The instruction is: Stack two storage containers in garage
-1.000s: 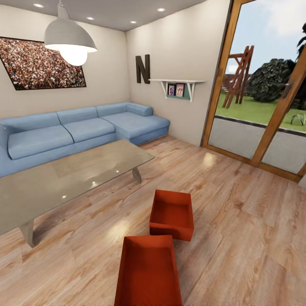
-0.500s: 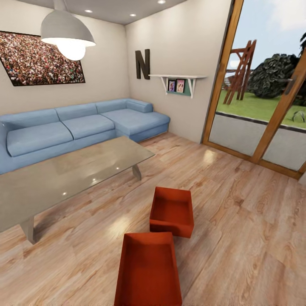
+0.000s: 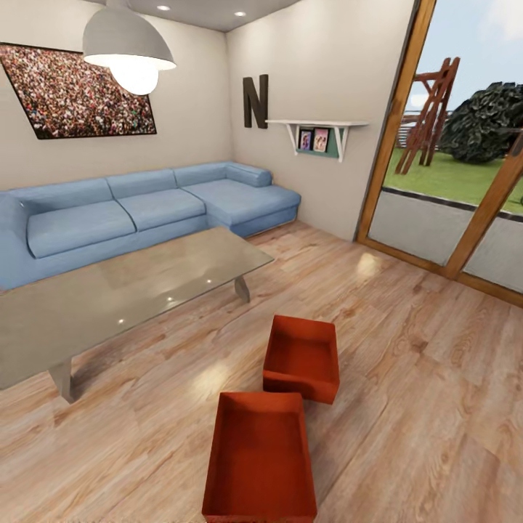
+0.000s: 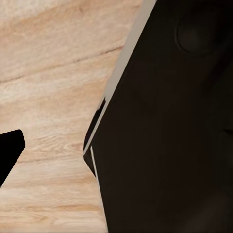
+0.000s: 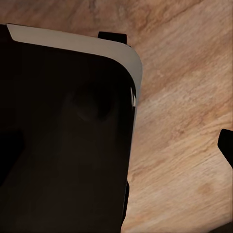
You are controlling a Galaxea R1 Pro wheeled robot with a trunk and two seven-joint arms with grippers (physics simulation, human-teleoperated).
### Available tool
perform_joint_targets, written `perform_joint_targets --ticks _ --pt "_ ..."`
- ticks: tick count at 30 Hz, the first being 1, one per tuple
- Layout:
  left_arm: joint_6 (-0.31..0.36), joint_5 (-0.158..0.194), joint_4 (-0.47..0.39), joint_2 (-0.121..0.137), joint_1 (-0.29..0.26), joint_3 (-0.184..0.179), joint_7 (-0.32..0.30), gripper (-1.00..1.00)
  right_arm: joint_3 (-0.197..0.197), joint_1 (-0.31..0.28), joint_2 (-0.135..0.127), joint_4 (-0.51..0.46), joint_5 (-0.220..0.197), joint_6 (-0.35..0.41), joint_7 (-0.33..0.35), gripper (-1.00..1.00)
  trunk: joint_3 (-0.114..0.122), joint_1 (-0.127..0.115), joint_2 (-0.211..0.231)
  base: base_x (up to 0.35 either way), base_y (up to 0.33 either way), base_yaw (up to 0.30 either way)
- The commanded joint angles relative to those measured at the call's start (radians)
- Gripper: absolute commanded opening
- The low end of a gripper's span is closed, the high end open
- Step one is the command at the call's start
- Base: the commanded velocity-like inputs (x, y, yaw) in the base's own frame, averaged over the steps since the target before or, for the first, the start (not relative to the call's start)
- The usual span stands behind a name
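While overhead, two storage containers (image 3: 280, 414); wrist-side, dark robot body (image 4: 170, 126), planks (image 5: 189, 131).

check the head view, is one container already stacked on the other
No, both storage containers, the near one and the far one, sit separately on the wood floor.
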Motion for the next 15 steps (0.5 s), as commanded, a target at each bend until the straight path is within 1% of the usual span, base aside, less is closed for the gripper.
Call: perform_joint_targets --ticks 1,15 --pt "-0.002 -0.001 0.000 0.000 0.000 0.006 0.001 1.00 0.008 -0.001 0.000 0.003 -0.010 -0.006 0.002 1.00 -0.002 0.000 0.000 0.000 0.000 0.143" --pt "-0.002 -0.001 0.000 0.000 0.000 0.006 0.001 1.00 0.008 -0.001 -0.001 0.003 -0.011 -0.006 0.003 1.00 -0.023 0.000 0.000 0.000 0.000 0.128"
